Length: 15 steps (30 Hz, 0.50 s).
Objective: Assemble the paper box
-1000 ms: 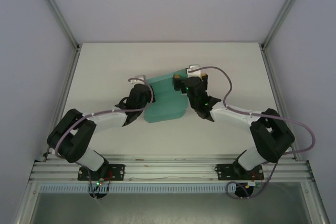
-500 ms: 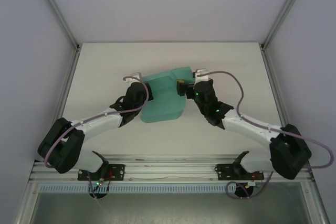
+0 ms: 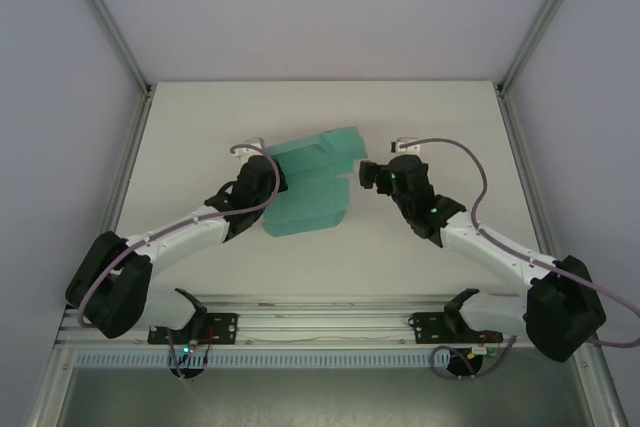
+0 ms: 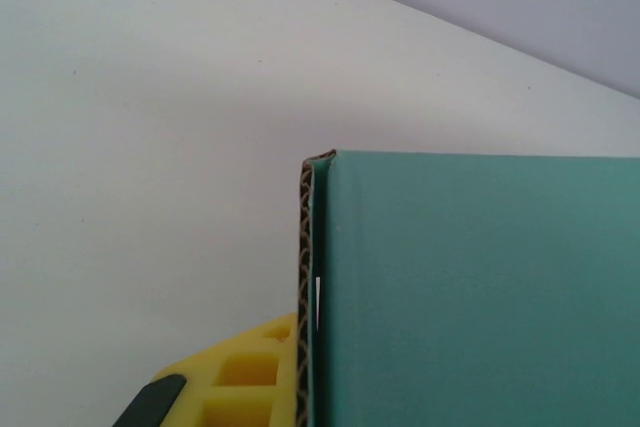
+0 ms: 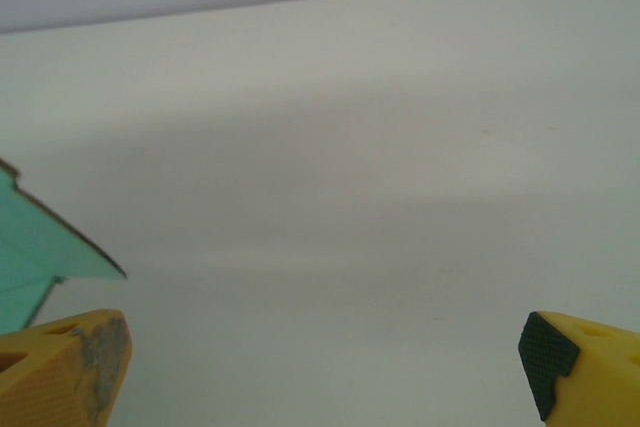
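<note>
The paper box (image 3: 312, 185) is a teal-green die-cut card sheet, partly folded, lying mid-table with one flap angled toward the far right. My left gripper (image 3: 268, 175) is shut on the sheet's left edge. In the left wrist view a yellow finger (image 4: 235, 377) presses against the corrugated edge of the card (image 4: 480, 287), and the other finger is hidden behind it. My right gripper (image 3: 367, 175) stands open just right of the box and apart from it. Its two yellow fingertips (image 5: 70, 367) are wide apart over bare table, with a teal corner (image 5: 40, 247) at the left edge.
The white table (image 3: 440, 117) is walled by pale panels on three sides. An aluminium rail (image 3: 320, 322) with both arm bases runs along the near edge. Each wrist trails a purple cable (image 3: 470, 162).
My right gripper has pulled back to the right, off the box. The left arm has stretched out, carrying the sheet slightly left, and the far flap now points up-right.
</note>
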Available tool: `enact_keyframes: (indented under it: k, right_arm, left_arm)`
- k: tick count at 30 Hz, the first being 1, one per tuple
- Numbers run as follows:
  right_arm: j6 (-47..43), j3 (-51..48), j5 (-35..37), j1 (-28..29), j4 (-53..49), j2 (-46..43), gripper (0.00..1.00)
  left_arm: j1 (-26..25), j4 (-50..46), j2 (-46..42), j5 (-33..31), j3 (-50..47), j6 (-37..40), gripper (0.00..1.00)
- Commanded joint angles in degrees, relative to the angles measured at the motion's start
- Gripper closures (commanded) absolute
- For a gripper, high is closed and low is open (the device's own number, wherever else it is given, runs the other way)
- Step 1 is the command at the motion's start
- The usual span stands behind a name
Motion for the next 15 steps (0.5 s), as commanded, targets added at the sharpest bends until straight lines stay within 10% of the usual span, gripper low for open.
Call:
enact_keyframes:
  k: [1, 15]
  right_arm:
    - [-0.22, -0.69, -1.63, -0.38, 0.58, 2.05, 0.00]
    - [-2.07, -1.16, -11.08, -0.49, 12.00, 6.72, 0.00]
  left_arm:
    - [0.37, -1.98, -1.40, -1.01, 1.81, -0.56, 1.00]
    - [0.45, -2.07, 0.66, 0.68, 2.64, -0.44, 1.00]
